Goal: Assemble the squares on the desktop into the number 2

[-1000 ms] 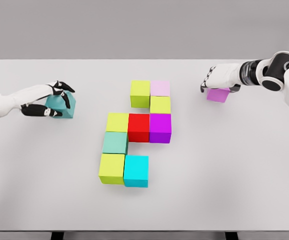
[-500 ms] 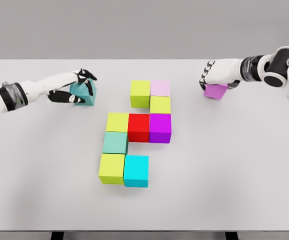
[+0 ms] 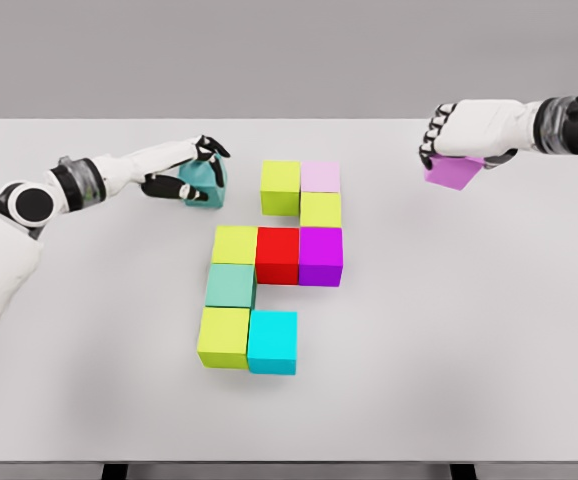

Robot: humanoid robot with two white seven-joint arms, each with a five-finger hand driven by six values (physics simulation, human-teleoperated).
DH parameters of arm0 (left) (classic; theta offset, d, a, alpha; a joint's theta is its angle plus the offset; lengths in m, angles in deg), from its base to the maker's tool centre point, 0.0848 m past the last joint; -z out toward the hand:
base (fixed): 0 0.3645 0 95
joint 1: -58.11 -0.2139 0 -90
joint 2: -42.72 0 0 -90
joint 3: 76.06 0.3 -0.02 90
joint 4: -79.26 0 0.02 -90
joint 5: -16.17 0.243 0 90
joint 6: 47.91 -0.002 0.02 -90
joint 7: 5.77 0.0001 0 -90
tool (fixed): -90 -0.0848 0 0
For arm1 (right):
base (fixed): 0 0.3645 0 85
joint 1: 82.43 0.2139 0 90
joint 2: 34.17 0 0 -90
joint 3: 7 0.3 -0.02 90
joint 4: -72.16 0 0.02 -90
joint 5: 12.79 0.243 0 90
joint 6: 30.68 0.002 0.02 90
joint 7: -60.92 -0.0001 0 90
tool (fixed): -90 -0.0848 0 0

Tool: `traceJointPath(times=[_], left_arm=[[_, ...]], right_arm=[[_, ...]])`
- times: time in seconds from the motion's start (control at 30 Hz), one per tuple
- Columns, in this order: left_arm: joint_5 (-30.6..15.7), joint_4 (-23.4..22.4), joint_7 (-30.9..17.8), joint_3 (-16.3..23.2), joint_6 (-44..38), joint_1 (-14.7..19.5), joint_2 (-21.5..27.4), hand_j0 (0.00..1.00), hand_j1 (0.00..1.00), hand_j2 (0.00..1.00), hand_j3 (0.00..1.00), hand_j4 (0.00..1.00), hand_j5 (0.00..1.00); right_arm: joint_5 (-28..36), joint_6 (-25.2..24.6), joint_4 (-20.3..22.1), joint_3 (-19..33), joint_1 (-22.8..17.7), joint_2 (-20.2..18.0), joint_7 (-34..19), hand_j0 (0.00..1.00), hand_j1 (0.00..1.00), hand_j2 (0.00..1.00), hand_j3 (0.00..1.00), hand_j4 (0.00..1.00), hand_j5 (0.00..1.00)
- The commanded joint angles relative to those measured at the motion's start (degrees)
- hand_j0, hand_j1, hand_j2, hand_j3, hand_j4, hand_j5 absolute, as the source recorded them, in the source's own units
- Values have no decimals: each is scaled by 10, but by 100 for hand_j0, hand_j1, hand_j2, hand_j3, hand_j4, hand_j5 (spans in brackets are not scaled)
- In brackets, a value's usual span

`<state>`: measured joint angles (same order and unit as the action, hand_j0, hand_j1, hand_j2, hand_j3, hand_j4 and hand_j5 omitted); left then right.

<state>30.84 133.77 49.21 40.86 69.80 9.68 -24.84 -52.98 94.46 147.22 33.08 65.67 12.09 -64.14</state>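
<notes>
White arms [image 3: 119, 170], black joints, black-tipped fingers [image 3: 212, 148]

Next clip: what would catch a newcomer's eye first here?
A cluster of bright cubes mid-table, forming an unfinished 2, with the red cube at its centre. At upper left, the left hand grips a teal cube near the cluster; at upper right, the right hand holds a violet cube.

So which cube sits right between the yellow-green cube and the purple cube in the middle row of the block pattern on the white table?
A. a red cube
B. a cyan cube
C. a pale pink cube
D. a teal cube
A: the red cube sits in the middle row with the yellow-green cube touching its left side and the purple cube touching its right.
</notes>
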Motion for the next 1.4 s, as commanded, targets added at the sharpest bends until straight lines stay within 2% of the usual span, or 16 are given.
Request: traceJointPath(times=[0.0,0.17,0.47,0.6,0.83,0.97,1.17,1.27,1.37], left_arm=[[4,-2,1,1,-3,0,-8,40,40,40,40,40,40],[5,-37,21,24,-4,26,-25,40,40,40,40,40,40],[10,-65,39,24,0,42,-48,40,40,40,40,40,40],[10,-64,39,24,4,41,-47,41,41,41,41,41,41],[8,-59,37,24,13,40,-47,41,41,41,41,41,41],[8,-61,37,31,12,41,-49,41,41,41,41,41,41],[8,-63,37,31,12,41,-53,41,41,41,41,41,41],[8,-63,37,31,12,41,-53,41,41,41,41,41,41],[8,-63,37,31,12,41,-53,41,41,41,41,41,41]], right_arm=[[29,-1,40,1,0,-31,1,49,49,49,49,49,49],[71,-1,52,1,-5,-45,1,49,49,49,49,49,49],[76,-1,185,-4,-69,-76,1,49,49,49,49,49,49],[76,-1,222,-4,-92,-100,1,49,49,49,49,49,49],[114,-1,250,-3,-105,-124,1,49,49,49,49,49,49],[125,-1,257,-4,-121,-122,1,49,49,49,49,49,49],[142,-1,258,-24,-123,-105,1,49,49,49,49,49,49],[185,-1,258,-24,-118,-105,1,49,49,49,49,49,49],[187,-1,258,-28,-118,-106,1,49,49,49,49,49,49]])
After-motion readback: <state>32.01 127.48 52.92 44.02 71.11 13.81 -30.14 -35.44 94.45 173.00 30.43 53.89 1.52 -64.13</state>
